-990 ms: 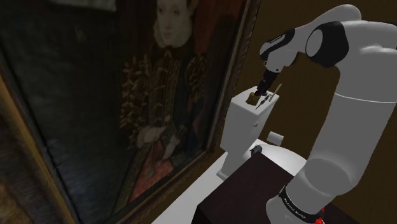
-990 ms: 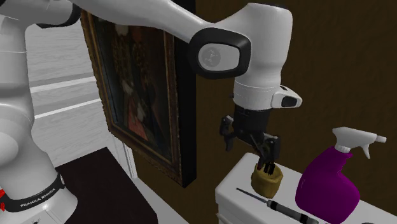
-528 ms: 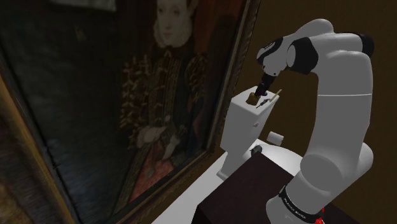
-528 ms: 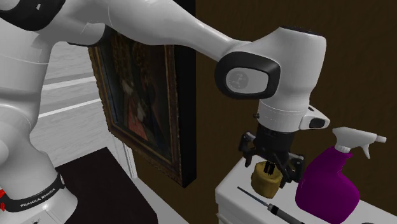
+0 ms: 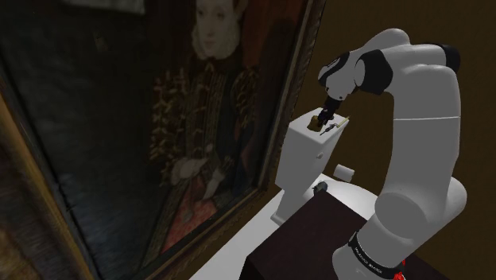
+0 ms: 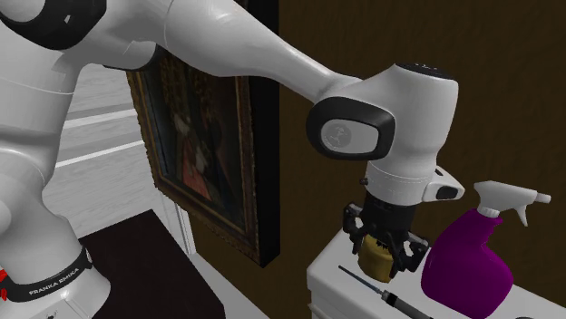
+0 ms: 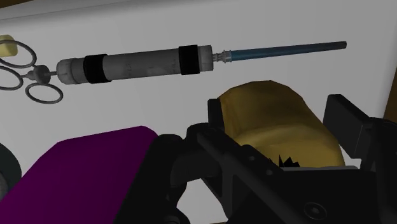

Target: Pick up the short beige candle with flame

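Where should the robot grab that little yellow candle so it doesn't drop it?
By its rounded sides, coming straight down from above. The candle is short, stubby and stands upright. The syringe and purple spray bottle sit close beside it, so a sideways approach looks crowded.

We see a big portrait painting (image 5: 199,119) in a carved gilt frame across the left & centre of the shoulder view, against a dark brown wall (image 5: 350,24). A white cabinet stands centre-right; its flat top is the surface (image 7: 191,19). Pale floor (image 5: 230,250) at bottom centre. Light is dim. 2nd ext. view: pale grained boards (image 6: 91,109) at upper left.
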